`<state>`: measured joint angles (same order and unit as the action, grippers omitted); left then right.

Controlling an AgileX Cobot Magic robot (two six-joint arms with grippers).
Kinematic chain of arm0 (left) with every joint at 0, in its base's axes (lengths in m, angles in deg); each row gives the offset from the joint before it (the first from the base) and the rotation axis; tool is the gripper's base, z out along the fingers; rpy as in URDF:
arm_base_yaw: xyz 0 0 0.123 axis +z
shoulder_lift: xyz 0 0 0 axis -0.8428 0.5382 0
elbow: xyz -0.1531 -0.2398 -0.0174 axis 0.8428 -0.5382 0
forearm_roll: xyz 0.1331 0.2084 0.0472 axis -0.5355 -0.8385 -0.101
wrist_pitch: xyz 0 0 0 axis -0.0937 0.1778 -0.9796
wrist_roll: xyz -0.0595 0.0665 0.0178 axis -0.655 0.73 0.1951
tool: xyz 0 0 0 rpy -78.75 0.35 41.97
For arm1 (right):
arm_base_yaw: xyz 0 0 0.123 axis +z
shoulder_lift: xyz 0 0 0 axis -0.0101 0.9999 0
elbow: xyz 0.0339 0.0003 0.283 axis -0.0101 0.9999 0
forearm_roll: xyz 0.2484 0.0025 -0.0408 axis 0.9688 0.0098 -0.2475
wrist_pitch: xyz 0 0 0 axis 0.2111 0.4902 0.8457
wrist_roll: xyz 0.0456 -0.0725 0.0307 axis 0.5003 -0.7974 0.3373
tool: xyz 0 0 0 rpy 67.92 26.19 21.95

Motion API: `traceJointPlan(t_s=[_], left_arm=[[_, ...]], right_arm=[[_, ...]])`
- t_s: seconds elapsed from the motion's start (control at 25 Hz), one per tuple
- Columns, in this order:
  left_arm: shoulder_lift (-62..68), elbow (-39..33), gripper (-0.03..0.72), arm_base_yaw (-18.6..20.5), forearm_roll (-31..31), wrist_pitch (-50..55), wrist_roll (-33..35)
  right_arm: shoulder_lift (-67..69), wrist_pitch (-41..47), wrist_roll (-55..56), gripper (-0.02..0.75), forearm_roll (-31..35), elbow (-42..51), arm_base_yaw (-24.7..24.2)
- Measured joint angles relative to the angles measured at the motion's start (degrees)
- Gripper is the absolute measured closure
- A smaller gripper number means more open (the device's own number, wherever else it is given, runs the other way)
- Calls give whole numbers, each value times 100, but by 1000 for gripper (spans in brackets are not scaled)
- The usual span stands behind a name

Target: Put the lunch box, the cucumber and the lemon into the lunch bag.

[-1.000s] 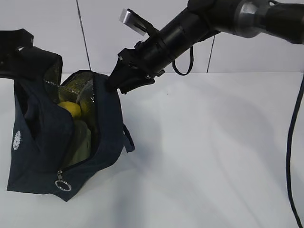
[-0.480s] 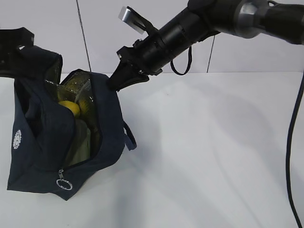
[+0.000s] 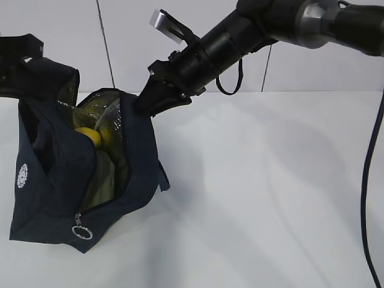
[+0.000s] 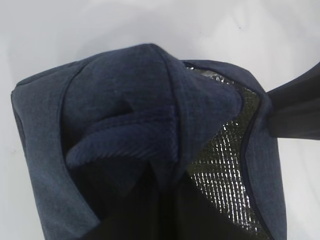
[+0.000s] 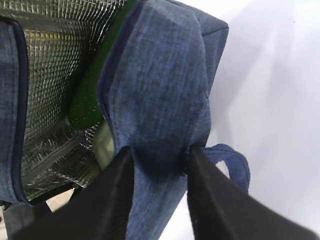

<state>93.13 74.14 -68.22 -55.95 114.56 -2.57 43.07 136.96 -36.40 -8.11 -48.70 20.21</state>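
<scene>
From the side, the boxy dark navy fabric lunch bag [image 3: 72,174] gapes on the white table [image 3: 270,198], a small yellow lemon [image 3: 90,135] and pale sage-lidded box [image 3: 102,177] inside; its white round logo [image 3: 23,176] is unreadable. The left wrist shows mostly bunched denim-like cloth, that gripper clamped tight. The right wrist shows the right gripper [image 5: 159,165] straddling the wall beside the smooth green cucumber [image 5: 92,85] against quilted silver lining [image 5: 50,60]

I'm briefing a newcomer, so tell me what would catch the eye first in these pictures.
The navy bag gapes open at the left of the table, its silver lining showing, with the yellow lemon inside. The right gripper straddles the bag's right wall, a finger on each side. The left gripper pinches up the fabric at the top left.
</scene>
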Motion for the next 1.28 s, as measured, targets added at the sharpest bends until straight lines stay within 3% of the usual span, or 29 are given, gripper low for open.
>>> traceJointPlan(t_s=[0.28,0.48,0.6,0.72,0.92,1.28], left_arm=[[0,0,694,0,33,0,0],[12,0,694,0,33,-10,0],[21,0,694,0,33,-10,0],[21,0,694,0,33,-10,14],[21,0,694,0,33,-10,13],[21,0,694,0,46,-10,13]], right_arm=[[193,-25,0,468,60,0,81],[284,-25,-90,640,167,0,99],[284,-25,-183,687,263,0,108],[284,-25,-209,678,275,0,108],[284,-25,-220,591,352,0,133],[284,-25,-251,577,443,0,207]])
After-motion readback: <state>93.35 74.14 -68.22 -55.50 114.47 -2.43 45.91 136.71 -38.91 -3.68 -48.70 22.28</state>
